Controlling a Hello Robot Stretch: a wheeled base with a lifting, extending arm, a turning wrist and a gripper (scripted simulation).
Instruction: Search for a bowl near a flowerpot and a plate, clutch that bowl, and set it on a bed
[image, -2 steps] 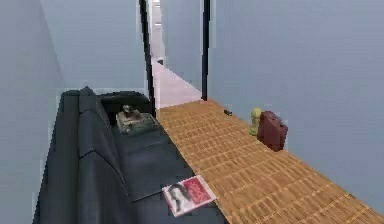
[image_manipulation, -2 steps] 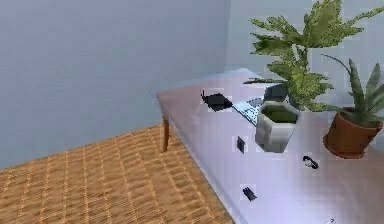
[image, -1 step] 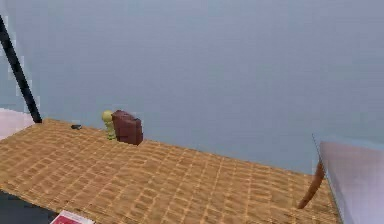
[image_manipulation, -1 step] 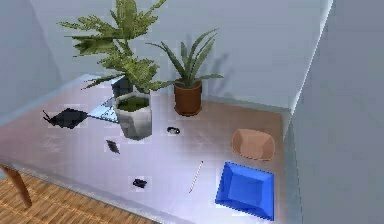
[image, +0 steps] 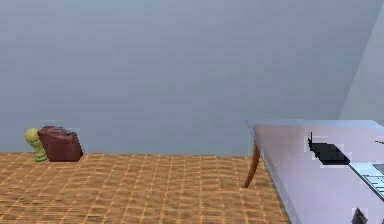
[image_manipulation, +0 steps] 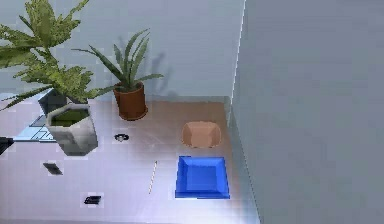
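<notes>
Tan bowl (image_manipulation: 203, 133) sits just beyond the blue plate (image_manipulation: 202, 176), right of the terracotta flowerpot (image_manipulation: 130, 101). Probably a straight reach out over the plate. Can't tell gripper state.

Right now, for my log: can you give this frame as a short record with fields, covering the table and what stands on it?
surface: grey table, alongside a wall
bowl: tan bowl, upright, near the table's wall-side edge
plate: blue square plate, close below the bowl in the arm side view
flowerpot: terracotta flowerpot with a green plant, left of the bowl
second pot: white pot with a leafy plant, farther left
elsewhere: dark red box at the forward view's left
</notes>
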